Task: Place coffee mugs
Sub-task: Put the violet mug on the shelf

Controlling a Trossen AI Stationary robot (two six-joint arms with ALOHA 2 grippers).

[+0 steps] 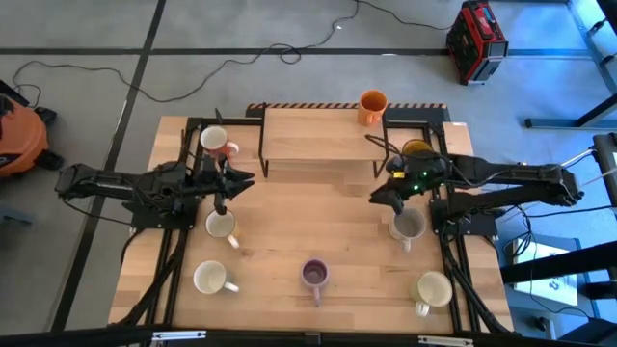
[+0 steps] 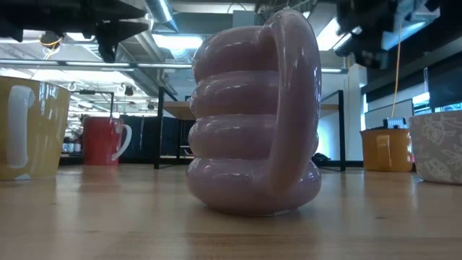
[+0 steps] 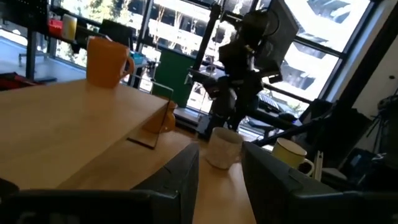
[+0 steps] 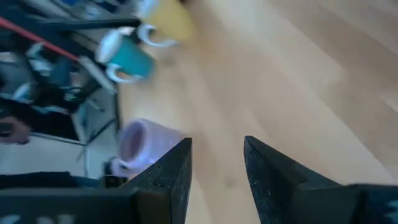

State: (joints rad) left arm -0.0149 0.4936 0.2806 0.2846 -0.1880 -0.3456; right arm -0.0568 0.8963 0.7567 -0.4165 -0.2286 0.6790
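Several coffee mugs stand upright on their bases. An orange mug (image 1: 371,106) is on the raised wooden shelf (image 1: 318,135) at the far middle. On the table are a red-orange mug with white inside (image 1: 217,143), a mustard mug (image 1: 416,149), a yellow mug, a teal mug, a ribbed purple mug (image 1: 314,275), a grey mug (image 1: 408,226) and a cream mug (image 1: 434,289). My left gripper (image 1: 246,180) hovers open left of the shelf, above the table. My right gripper (image 1: 378,200) hovers open right of centre, tipped downward. Both are empty.
The shelf's near edge lies between the two grippers. Bare tabletop (image 1: 308,217) spreads in the middle in front of the shelf. Black frame rails (image 1: 174,260) run along both table sides. Cables and a red case (image 1: 475,40) lie on the floor beyond.
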